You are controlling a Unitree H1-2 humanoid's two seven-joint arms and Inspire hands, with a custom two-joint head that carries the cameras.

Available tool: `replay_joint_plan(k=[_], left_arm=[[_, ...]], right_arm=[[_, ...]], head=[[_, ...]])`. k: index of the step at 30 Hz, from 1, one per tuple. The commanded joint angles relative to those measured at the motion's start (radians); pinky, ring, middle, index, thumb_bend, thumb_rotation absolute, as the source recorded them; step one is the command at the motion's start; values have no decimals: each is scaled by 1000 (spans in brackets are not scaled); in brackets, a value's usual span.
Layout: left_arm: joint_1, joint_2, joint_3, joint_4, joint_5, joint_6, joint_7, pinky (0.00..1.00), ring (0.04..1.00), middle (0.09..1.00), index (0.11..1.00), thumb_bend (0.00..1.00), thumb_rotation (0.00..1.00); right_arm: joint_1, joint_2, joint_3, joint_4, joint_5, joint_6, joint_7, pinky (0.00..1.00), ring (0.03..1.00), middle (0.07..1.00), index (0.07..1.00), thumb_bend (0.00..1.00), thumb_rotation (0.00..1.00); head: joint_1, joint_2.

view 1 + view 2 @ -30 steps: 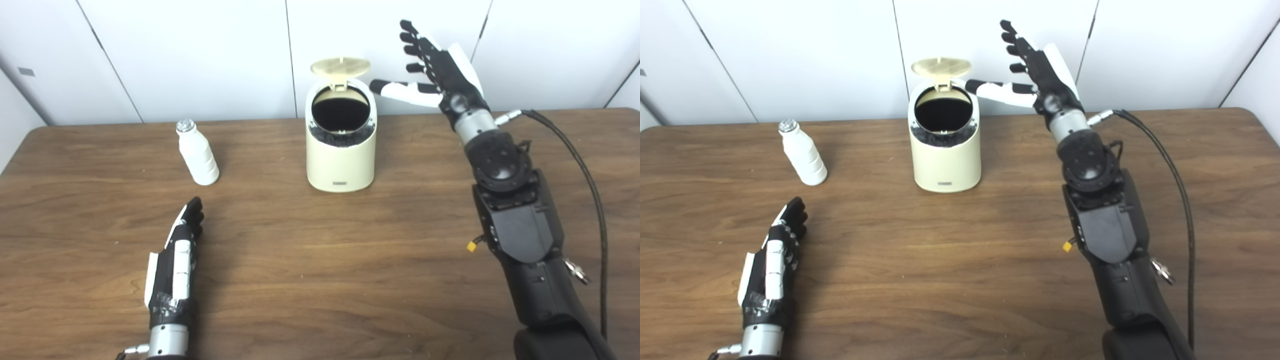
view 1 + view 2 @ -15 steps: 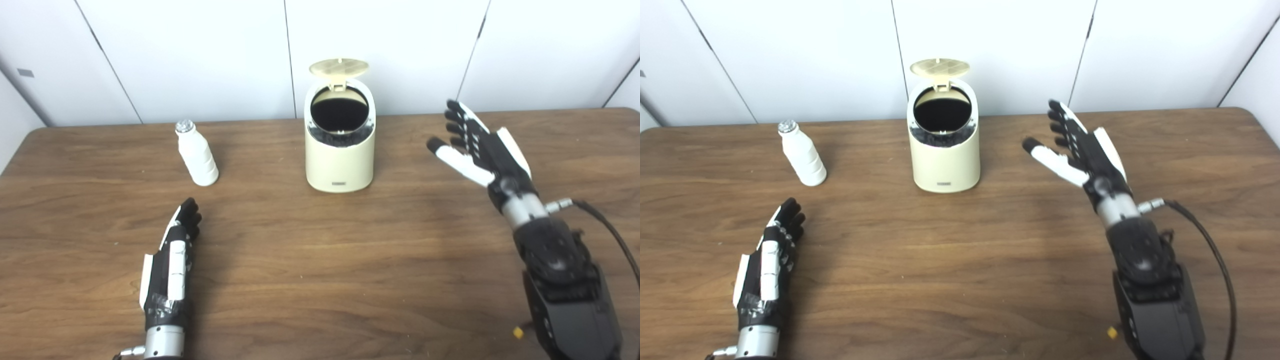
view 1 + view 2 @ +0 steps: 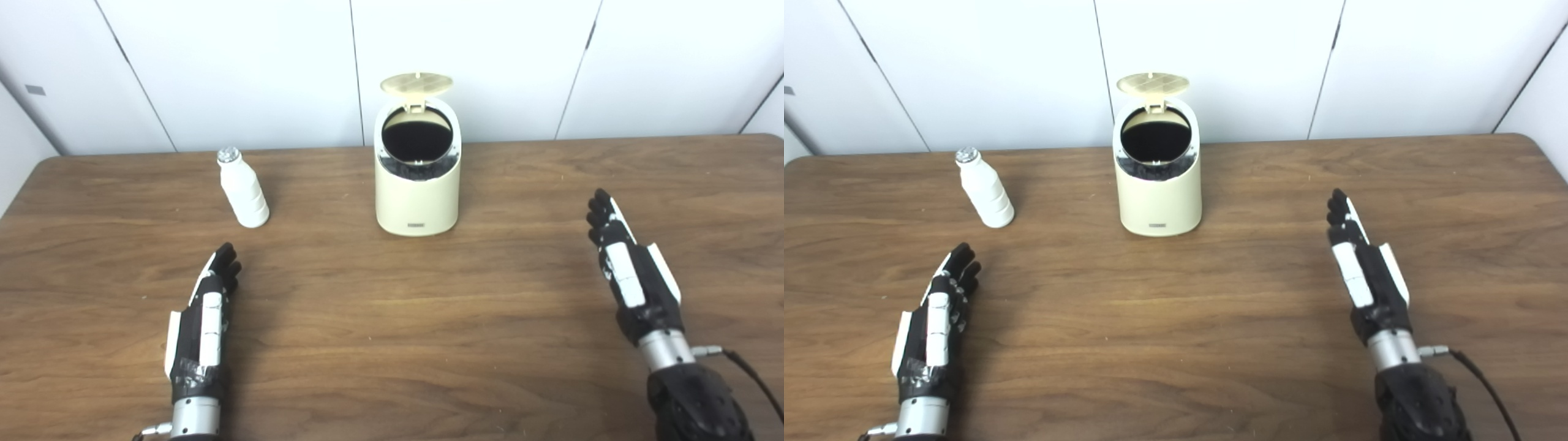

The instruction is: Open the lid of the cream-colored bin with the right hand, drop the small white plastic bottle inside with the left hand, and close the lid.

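Right hand (image 3: 631,269) has dropped from beside bin's rim to low over table (image 3: 392,318), well right of bin. Left hand (image 3: 205,312) barely shifted.

Bottle (image 3: 243,190) upright, long axis near vertical, foil cap up, leaning slightly away; just ahead of left hand, apart. Bin (image 3: 418,184) ahead, between hands, lid (image 3: 416,83) tipped up, dark mouth facing us.

Both hands empty, fingers straight, close together, pointing away.

Views nearly identical; right eye view alone shows table's far right corner.
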State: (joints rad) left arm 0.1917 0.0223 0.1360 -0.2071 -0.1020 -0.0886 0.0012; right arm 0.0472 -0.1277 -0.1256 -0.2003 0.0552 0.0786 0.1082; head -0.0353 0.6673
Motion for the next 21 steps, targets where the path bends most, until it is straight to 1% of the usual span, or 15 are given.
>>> replay_joint_plan(k=[1,5,9,12,15,17,19,20,21], left_arm=[[-2,12,5,-7,-9,-16,-2,960,933,937,924,586,889],[-5,17,4,4,-9,-20,-7,955,932,941,922,601,882],[-5,14,1,11,-4,-33,-9,950,931,943,924,571,888],[-3,8,-3,14,7,-38,-5,941,926,937,916,567,901],[-3,6,-10,27,16,-53,-6,954,935,940,923,564,904],[-4,6,-16,38,30,-68,-5,949,934,937,920,551,918],[-6,1,-19,51,37,-86,-2,951,934,935,907,542,885],[-8,-1,-20,59,38,-95,0,948,932,931,904,549,837],[-9,-2,-21,65,42,-101,3,944,927,926,901,554,793]], right_arm=[[-2,6,-2,-11,27,-73,-2,1000,1000,1000,997,587,998],[18,16,4,17,46,-119,3,1000,1000,1000,1000,652,1000],[27,16,-3,45,68,-158,0,1000,1000,1000,1000,673,1000],[33,7,-8,58,75,-170,1,1000,1000,1000,1000,673,1000],[39,-1,-15,78,95,-186,9,1000,1000,1000,1000,642,1000],[41,-7,-18,86,108,-194,14,1000,1000,1000,1000,630,1000],[39,-13,-20,97,126,-203,22,1000,1000,1000,1000,613,1000],[39,-15,-20,100,133,-203,24,1000,1000,1000,1000,607,1000],[39,-16,-19,97,138,-199,26,1000,1000,1000,1000,601,1000]], head=[[-1,0],[16,-6],[53,-12],[114,-23],[159,-36],[213,-49],[243,-56],[265,-64],[270,-65]])
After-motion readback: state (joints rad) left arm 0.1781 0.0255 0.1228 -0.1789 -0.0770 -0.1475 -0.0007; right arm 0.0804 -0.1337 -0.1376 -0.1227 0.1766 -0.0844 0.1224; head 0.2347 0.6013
